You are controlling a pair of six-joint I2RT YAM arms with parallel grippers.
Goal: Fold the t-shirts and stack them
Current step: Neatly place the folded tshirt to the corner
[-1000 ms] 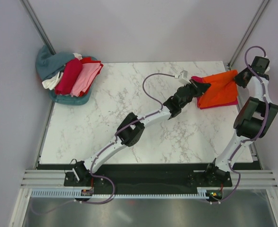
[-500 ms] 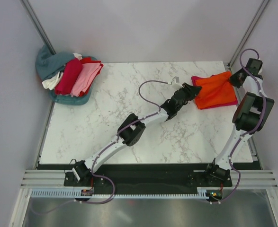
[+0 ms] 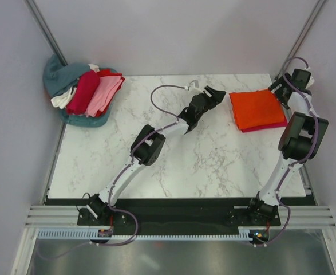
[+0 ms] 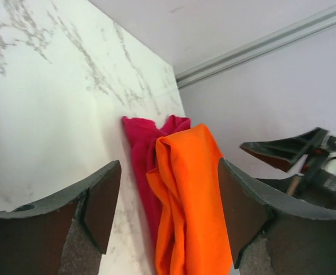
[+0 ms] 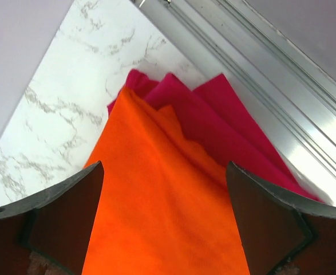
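Observation:
A folded bright orange t-shirt [image 3: 256, 109] lies on a crimson-pink t-shirt [image 3: 266, 127] at the table's far right; the crimson one shows only along the edges. My left gripper [image 3: 218, 93] hovers open just left of the stack, apart from it. In the left wrist view the orange shirt [image 4: 190, 189] and the crimson shirt [image 4: 140, 150] lie beyond the left gripper [image 4: 170, 212], nothing between its fingers. My right gripper [image 3: 279, 87] stands open at the stack's far right corner. In the right wrist view the right gripper [image 5: 165, 220] hangs wide over the orange shirt [image 5: 156, 200], crimson cloth [image 5: 230, 132] behind it.
A heap of other t-shirts [image 3: 90, 91], dark red, light pink, white and teal, sits at the far left corner. A metal rail [image 5: 259, 63] runs along the table's right edge beside the stack. White walls close the table [image 3: 156, 166] in.
Both grippers have opened and let go of the orange shirt, which now lies flat on the crimson one. The left gripper has drawn back to the left; the right has barely moved, only sinking a little.

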